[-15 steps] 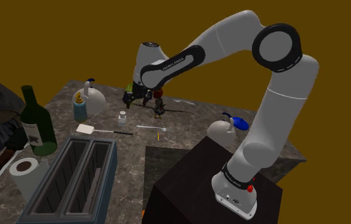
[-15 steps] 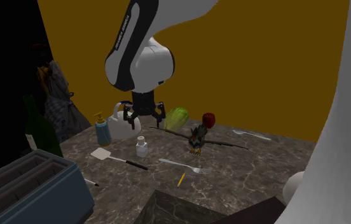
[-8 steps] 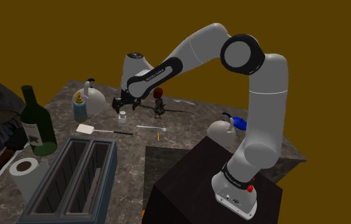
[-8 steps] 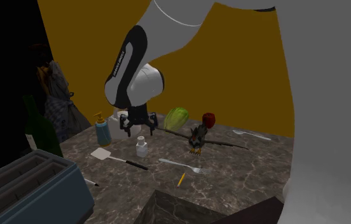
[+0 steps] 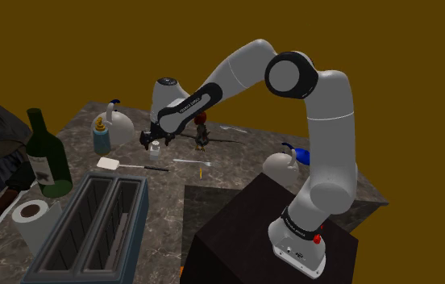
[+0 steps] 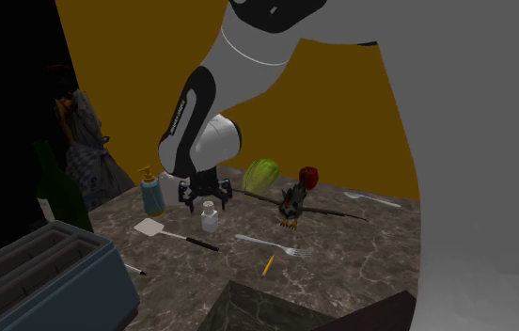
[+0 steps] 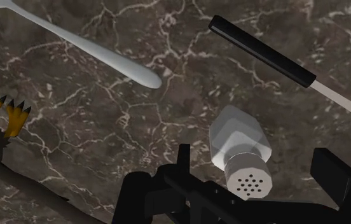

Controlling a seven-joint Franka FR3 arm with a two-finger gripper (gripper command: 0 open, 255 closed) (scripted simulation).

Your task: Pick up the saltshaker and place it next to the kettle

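Observation:
The saltshaker is a small white shaker standing upright on the dark marble counter. My gripper hangs just above it, open. In the wrist view the shaker's holed cap lies between the two black fingers, which do not touch it. My gripper holds nothing. A white kettle with a blue knob stands at the counter's far left corner behind a soap bottle. A second white kettle sits beside the stand.
A blue soap bottle, a spatula, a fork, a yellow pencil and a bird figure lie around the shaker. A green bottle, a toaster and a paper roll crowd the near left.
The arm swung toward the shoulder view's left and came down, bringing the gripper from beside the bird figure to just over the saltshaker. The fingers stayed open.

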